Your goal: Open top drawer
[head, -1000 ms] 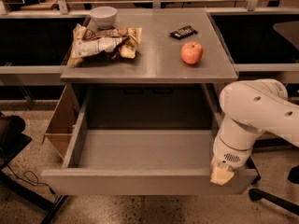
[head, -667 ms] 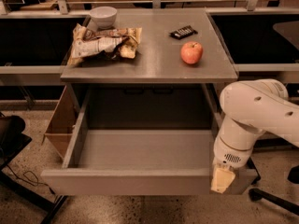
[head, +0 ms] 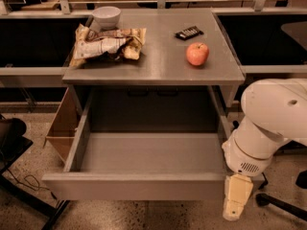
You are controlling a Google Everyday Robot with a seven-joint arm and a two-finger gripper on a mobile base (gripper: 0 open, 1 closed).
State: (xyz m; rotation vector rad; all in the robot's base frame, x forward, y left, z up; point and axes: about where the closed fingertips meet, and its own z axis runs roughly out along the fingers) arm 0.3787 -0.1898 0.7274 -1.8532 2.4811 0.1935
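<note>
The top drawer (head: 139, 185) is a wide matte grey box under the grey counter (head: 158, 63). It stands pulled far out toward me, and its grey interior is bare. My gripper (head: 234, 205) hangs from the white arm (head: 273, 123) at the drawer's front right corner, pointing down beside the end of the front panel. Its fingertips are fully visible near the bottom of the view.
On the counter lie a crumpled chip bag (head: 106, 43), a white bowl (head: 106, 16), a red apple (head: 197, 54) and a small dark bar (head: 188, 32). A brown cardboard box (head: 61, 128) stands left of the drawer. A dark chair (head: 12, 143) is at far left.
The gripper has risen slightly at the drawer's right front corner. The drawer stays pulled out as before.
</note>
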